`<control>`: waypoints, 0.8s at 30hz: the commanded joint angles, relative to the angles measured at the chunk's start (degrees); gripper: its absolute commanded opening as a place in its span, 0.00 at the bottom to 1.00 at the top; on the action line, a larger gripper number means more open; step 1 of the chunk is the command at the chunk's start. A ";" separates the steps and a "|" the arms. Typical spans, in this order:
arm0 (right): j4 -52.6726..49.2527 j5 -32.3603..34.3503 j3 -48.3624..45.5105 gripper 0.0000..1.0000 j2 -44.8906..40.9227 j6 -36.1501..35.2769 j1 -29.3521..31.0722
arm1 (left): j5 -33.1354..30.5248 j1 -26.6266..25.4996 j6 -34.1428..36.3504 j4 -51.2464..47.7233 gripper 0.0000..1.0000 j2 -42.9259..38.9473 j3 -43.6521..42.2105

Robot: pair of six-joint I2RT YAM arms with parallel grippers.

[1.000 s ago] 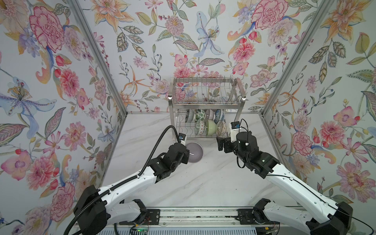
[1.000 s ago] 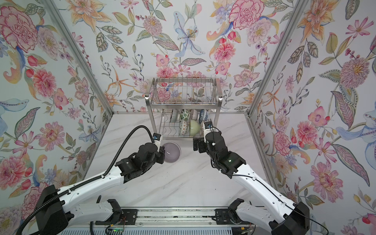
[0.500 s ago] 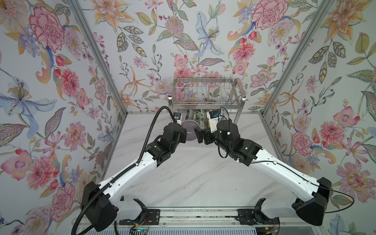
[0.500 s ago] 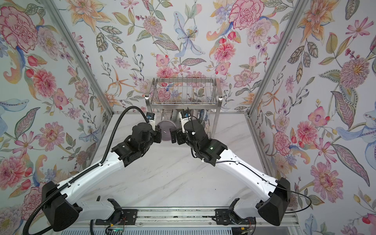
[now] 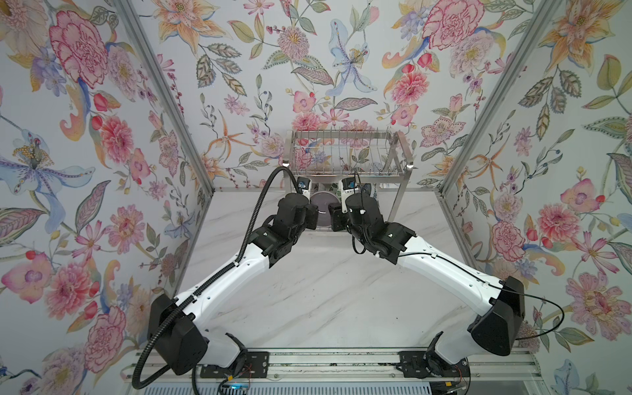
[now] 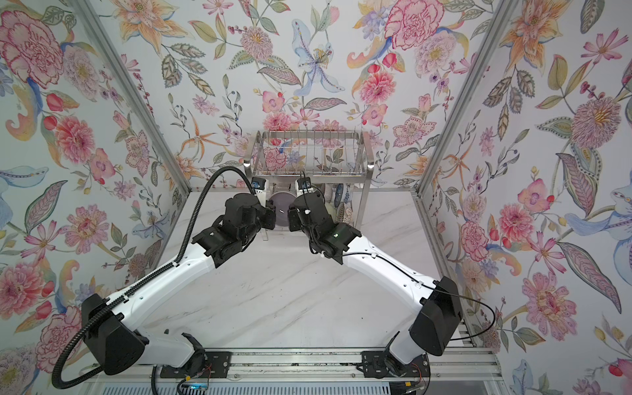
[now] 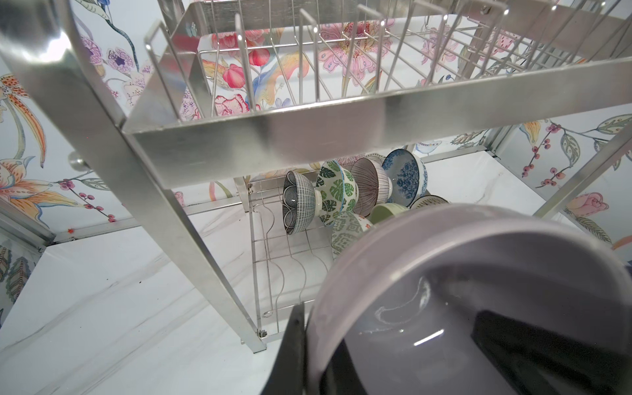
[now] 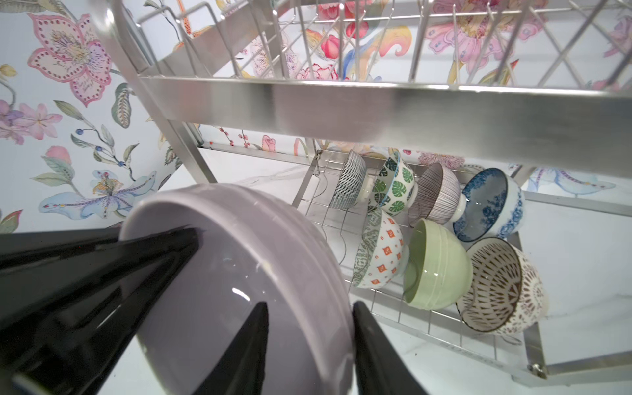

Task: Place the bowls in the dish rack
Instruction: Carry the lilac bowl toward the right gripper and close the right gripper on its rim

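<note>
Our left end effector [image 5: 313, 215] is clamped tight on the rim of the lilac bowl [image 5: 323, 208], with 1 finger inside and 1 outside. Our right end effector [image 8: 309, 304] straddles the opposite side of that rim, 1 finger in the hollow and 1 by the outer wall. It is not yet gripping.

The bowl hangs between the 2 arms above the bench [image 5: 325, 290], just in front of the dish rack [image 8: 376, 113] and below its upper tier. It is tipped steeply, its mouth facing up and back toward the arm bases.

We count 8 bowls and 1 rack. Beyond the held bowl, 7 lie on their sides on the lower shelf [image 8: 427, 325], mouths turned toward the rack's left end.
- **Front row (3):** the orange-and-green geometric bowl [image 8: 381, 253], the plain green bowl [image 8: 441, 266] and the brown lattice bowl [image 8: 499, 287].
- **Back row (4):** the black grid bowl [image 8: 349, 181], the leaf-print bowl [image 8: 393, 186], the ribbed bowl [image 8: 434, 191] and the blue floral bowl [image 8: 489, 205].
</note>
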 commanded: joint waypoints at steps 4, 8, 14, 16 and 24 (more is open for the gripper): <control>1.04 -0.40 1.92 0.25 1.16 1.76 -1.03 | 1.69 0.21 0.48 2.70 0.00 -0.66 2.36; 1.41 -1.38 1.78 0.09 1.58 2.15 -1.06 | 1.96 0.20 0.07 3.16 0.00 -1.57 1.42; 1.42 -1.77 1.42 0.00 1.10 2.19 -0.99 | 1.72 0.20 0.14 2.90 0.00 -2.39 0.74; 1.40 -1.65 1.10 0.00 0.77 1.98 -0.99 | 1.58 0.05 0.15 2.75 0.00 -2.59 0.60; -1.54 0.97 1.39 0.00 -0.13 -1.26 -0.96 | 1.93 1.90 1.58 -1.51 0.97 -5.11 0.51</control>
